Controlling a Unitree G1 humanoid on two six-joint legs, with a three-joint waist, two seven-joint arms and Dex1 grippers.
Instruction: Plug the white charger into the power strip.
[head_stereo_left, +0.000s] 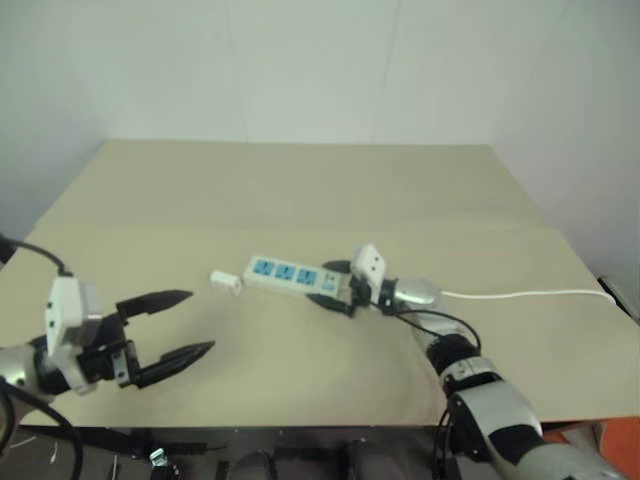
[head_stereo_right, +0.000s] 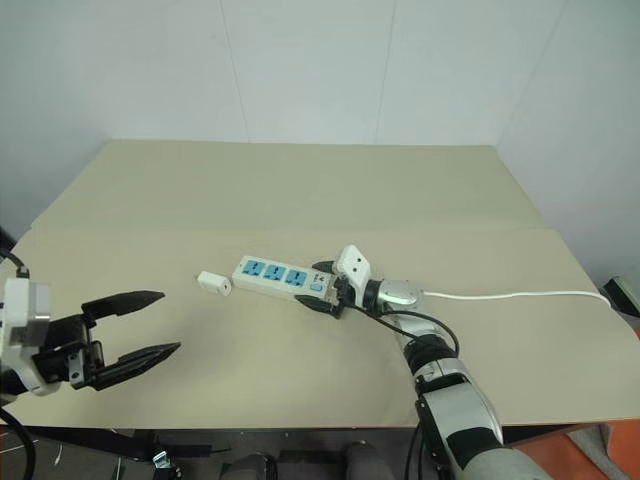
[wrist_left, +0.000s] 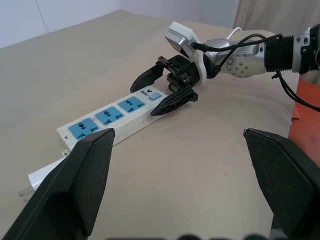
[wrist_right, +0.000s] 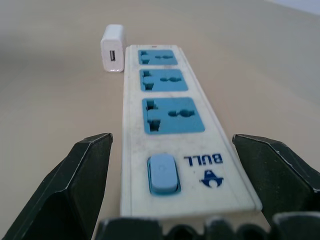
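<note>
On the table (head_stereo_right: 300, 180), power strip (head_stereo_right: 272, 275) switch end between open right end effector (head_stereo_right: 322, 290) fingers

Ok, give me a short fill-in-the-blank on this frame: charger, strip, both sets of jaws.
1. The power strip has ___ blue sockets.
2. The white charger lies on the table, just off the strip's end ___ from the switch.
3. The right gripper has its jaws open on either side of the strip's ___ end.
4. The left gripper holds ___.

Missing words: three; farthest; switch; nothing
</note>
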